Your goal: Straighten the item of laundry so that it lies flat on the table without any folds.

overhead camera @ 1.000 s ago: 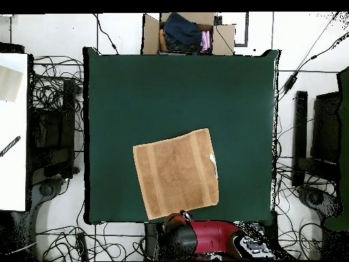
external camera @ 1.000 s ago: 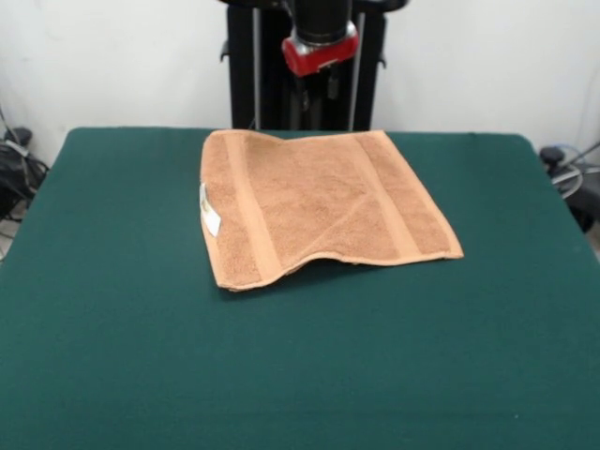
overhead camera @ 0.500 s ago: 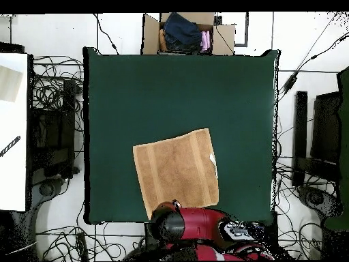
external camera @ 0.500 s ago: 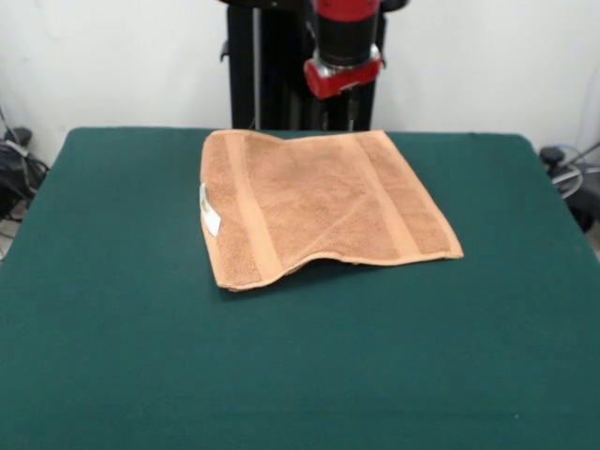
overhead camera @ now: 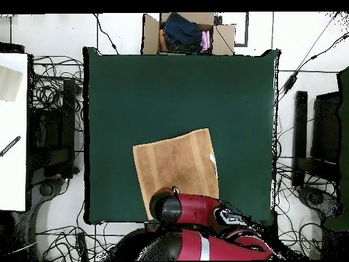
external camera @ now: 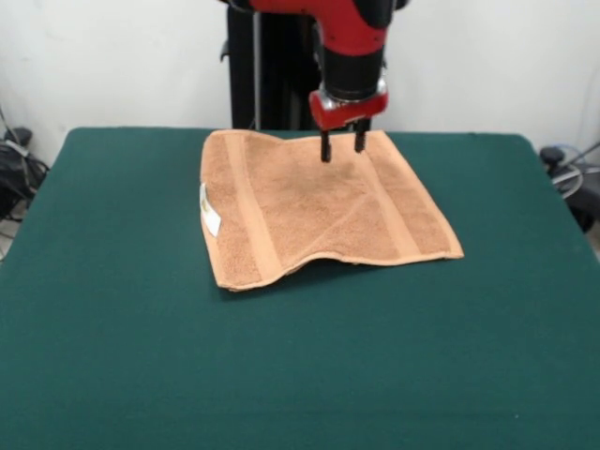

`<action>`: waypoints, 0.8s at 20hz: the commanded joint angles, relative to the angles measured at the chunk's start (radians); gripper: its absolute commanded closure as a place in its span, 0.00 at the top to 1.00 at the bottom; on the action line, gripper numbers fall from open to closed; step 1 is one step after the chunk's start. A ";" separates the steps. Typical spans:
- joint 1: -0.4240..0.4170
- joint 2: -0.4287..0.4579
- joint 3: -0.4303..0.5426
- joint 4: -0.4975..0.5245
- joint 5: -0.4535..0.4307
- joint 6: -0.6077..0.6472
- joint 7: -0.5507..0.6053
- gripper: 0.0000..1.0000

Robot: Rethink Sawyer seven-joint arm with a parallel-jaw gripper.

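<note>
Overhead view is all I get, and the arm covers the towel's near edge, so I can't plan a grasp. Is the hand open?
Observer: Yes. In the front view the hand hangs open, its two dark fingers apart, over the towel near its far edge.
Operator: Does the towel lie flat?
Observer: No. The front view shows its edge nearest the camera lifted off the table in a hump.
Operator: Any folds?
Observer: A diagonal crease runs across its middle.
</note>
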 commanded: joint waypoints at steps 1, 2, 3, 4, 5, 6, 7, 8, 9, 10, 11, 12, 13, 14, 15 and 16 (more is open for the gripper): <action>-0.035 0.026 0.011 -0.088 0.078 -0.028 0.249 1.00; -0.041 0.021 0.015 -0.084 0.082 -0.026 0.248 1.00; -0.043 0.018 0.017 -0.083 0.084 -0.023 0.246 1.00; -0.046 0.016 0.020 -0.081 0.087 -0.019 0.244 1.00; -0.045 0.015 0.018 -0.081 0.088 -0.023 0.245 1.00; -0.046 0.017 0.017 -0.082 0.088 -0.024 0.243 1.00; -0.050 0.020 0.021 -0.083 0.087 -0.028 0.242 1.00; -0.057 0.022 0.025 -0.082 0.084 -0.035 0.239 1.00; -0.057 0.023 0.024 -0.083 0.085 -0.035 0.241 1.00; -0.054 0.021 0.022 -0.083 0.088 -0.033 0.243 1.00; -0.046 0.018 0.017 -0.085 0.094 -0.035 0.250 1.00; -0.031 0.016 0.006 -0.092 0.100 -0.029 0.253 1.00; -0.014 0.016 -0.006 -0.102 0.105 -0.019 0.252 1.00; -0.003 0.015 -0.015 -0.113 0.107 -0.007 0.247 1.00; -0.001 0.020 -0.016 -0.122 0.111 0.000 0.243 1.00; 0.004 0.027 -0.018 -0.138 0.113 0.021 0.234 1.00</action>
